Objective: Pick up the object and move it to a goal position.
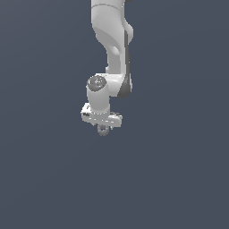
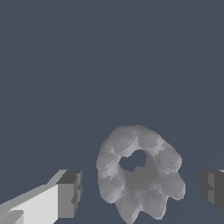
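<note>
Plain slate backdrop; gripper (image 2: 140,188) jaws apart, flanking lumpy grey object (image 2: 140,175)

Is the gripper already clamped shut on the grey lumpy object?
No: in the wrist view the grey lumpy object sits between the fingers of the gripper with a visible gap on each side.

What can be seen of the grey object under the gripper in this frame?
The grey object is a lumpy, ring-like piece of rounded knobs around a small open hole, with a dull sheen. In the wrist view it sits between the gripper's two dark fingertip pads, with a visible gap on each side, so nothing grips it. In the exterior view only a tiny grey blob shows just under the white gripper. Whether it rests on the blue-grey surface cannot be told.
</note>
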Tool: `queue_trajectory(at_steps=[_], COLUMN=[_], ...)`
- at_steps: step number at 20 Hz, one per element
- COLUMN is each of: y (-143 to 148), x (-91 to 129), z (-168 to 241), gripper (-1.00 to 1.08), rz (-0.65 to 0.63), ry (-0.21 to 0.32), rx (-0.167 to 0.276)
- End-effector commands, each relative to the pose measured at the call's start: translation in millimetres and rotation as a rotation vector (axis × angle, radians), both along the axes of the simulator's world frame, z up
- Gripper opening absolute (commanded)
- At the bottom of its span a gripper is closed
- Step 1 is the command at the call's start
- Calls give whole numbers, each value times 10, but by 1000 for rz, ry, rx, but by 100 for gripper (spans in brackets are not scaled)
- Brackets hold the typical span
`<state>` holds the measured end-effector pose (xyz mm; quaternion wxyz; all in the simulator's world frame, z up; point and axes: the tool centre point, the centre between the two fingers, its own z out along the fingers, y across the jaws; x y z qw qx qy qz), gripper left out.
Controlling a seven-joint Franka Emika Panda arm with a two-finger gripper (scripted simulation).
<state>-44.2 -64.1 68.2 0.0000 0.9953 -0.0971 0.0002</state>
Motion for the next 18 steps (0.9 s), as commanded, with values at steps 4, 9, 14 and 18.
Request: queue_trajectory(at_steps=[4, 9, 14, 18], y=[-2, -4, -4, -4], x=[-7, -2, -2, -2], z=[-226, -269, -269, -269], gripper=[100, -100, -100, -100], rz=[-2, -2, -2, -2], ry=[1, 0, 0, 0], rx=[0, 0, 0, 0])
